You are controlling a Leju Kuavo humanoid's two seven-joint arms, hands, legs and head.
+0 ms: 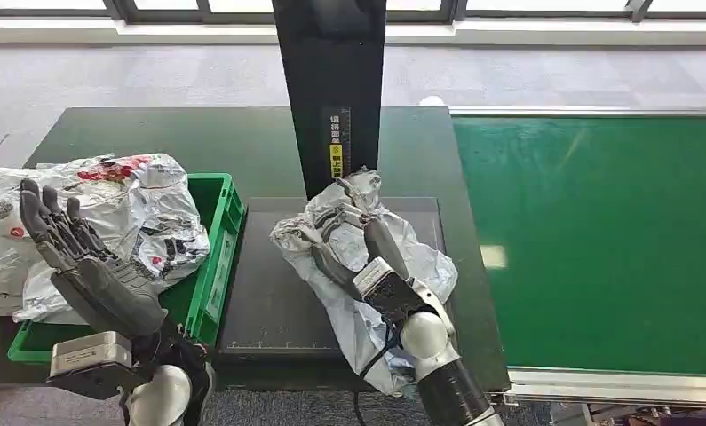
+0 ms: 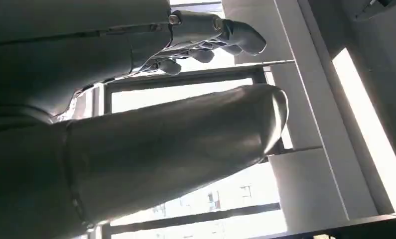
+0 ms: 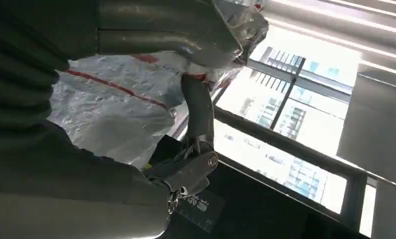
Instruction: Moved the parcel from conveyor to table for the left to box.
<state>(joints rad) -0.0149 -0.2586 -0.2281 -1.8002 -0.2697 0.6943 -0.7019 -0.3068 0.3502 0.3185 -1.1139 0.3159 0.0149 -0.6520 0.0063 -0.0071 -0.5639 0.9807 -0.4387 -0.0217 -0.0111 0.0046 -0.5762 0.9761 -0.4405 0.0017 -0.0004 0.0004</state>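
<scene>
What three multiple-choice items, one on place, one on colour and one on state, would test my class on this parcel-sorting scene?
1. Where is the silver parcel?
A. On the green conveyor
B. Over the dark mat
C. In the crate

2. What colour is the crate?
A. Green
B. Blue
C. Red

3. What is the left robot hand doing?
A. Gripping a bag
B. Pressing the mat
C. Holding nothing, fingers apart

Answers: 1 B, the right robot hand grips the parcel above the dark mat, beside the conveyor. 2 A, its walls are green. 3 C, it is raised with fingers spread.
</scene>
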